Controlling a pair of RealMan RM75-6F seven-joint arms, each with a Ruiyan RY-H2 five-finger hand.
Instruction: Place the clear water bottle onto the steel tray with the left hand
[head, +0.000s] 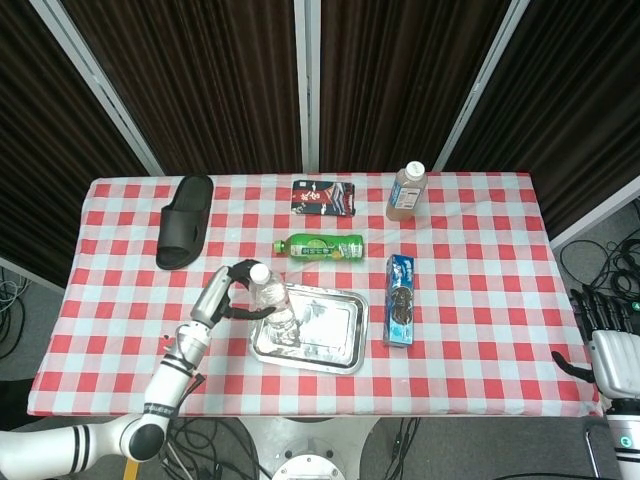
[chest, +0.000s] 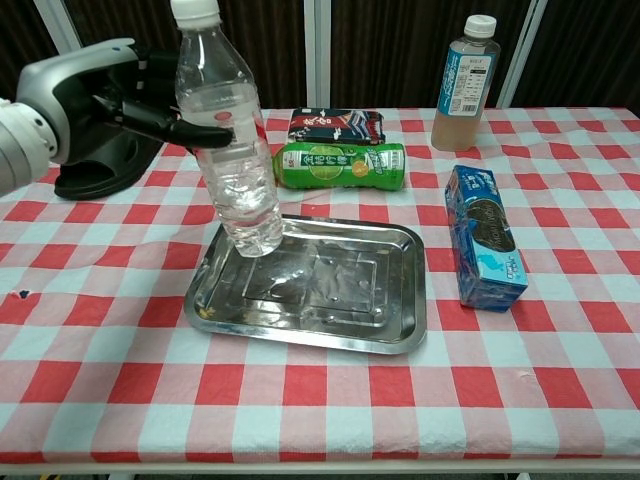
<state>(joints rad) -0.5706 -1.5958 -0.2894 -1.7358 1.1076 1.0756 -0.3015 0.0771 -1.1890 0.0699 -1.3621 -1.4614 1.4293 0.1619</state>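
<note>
My left hand grips the clear water bottle around its upper half. The bottle, white cap up, stands almost upright. Its base is over the left rear part of the steel tray, which lies at the table's front centre. Whether the base touches the tray I cannot tell. My right hand hangs off the table's right edge, fingers apart and holding nothing; the chest view does not show it.
Behind the tray lies a green bottle on its side. A blue biscuit box lies right of the tray. A tea bottle, a dark packet and a black slipper are further back.
</note>
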